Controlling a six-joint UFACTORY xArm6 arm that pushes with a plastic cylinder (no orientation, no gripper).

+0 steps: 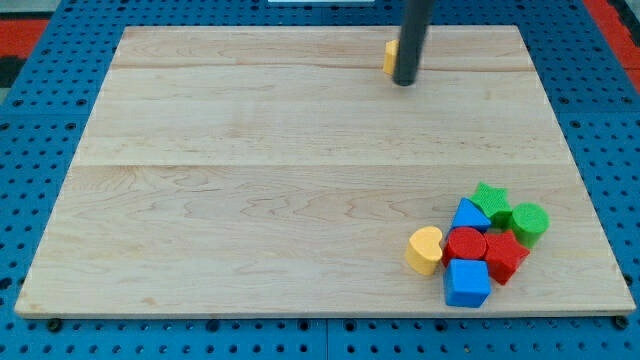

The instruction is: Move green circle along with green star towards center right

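Observation:
The green circle (529,222) sits at the view's lower right, at the right edge of a tight cluster of blocks. The green star (490,201) touches it on its upper left. My tip (404,82) is near the view's top, right of centre, far from both green blocks. It stands right against a yellow block (389,57), which the rod partly hides.
The cluster also holds a blue triangle-like block (468,215), a red circle (465,244), a red star (504,254), a blue cube (466,283) and a yellow heart (425,249). The wooden board (250,180) lies on a blue pegboard.

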